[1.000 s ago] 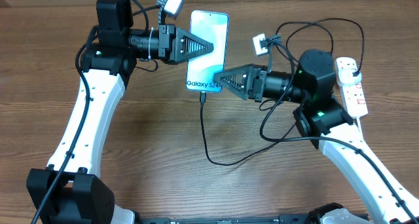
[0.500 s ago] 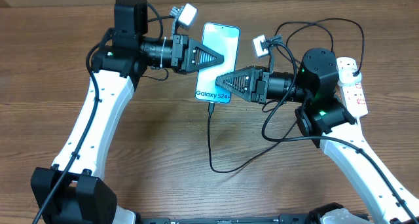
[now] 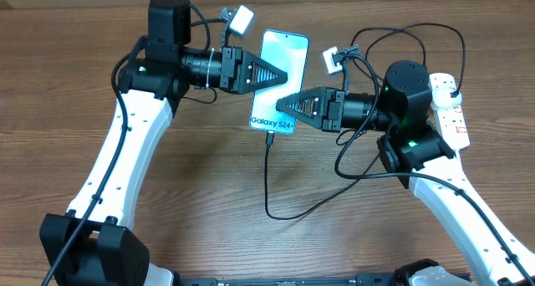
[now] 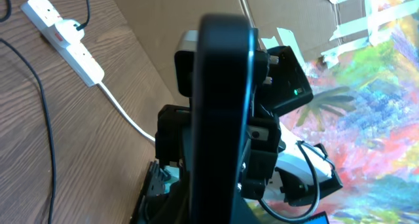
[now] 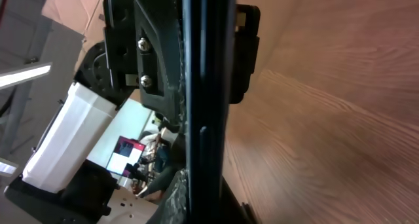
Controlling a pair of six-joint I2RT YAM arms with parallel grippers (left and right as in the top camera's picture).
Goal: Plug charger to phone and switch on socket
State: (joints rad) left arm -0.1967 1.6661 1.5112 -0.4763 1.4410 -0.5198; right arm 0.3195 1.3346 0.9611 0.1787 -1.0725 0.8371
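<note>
The right gripper is pinched tight on the phone. It reaches in from 3 o'clock across the lower part of the screen, just above the "Galaxy" lettering. In the right wrist view the handset runs edge-on straight up the middle of the frame. The left gripper comes in from 9 o'clock, and its tip overlaps the phone's opposite long edge. In the left wrist view the dark edge of the phone fills the centre and hides the fingers, so I cannot tell whether they press on it or stand slightly off.

In the overhead view the phone sits a little toward 12 o'clock from the middle, with its light blue-teal screen up and its top leaning toward 1 o'clock. The charger meets the short edge at the phone's 6 o'clock. Its thin black cable drops toward 6 o'clock, then curls away toward 3 o'clock under the right arm.

The socket lies well apart from the phone at the 3 o'clock edge of the wooden table. It is a white strip with reddish switches, and a black lead enters near its 12 o'clock end. Its thick white cord shows in the left wrist view.
</note>
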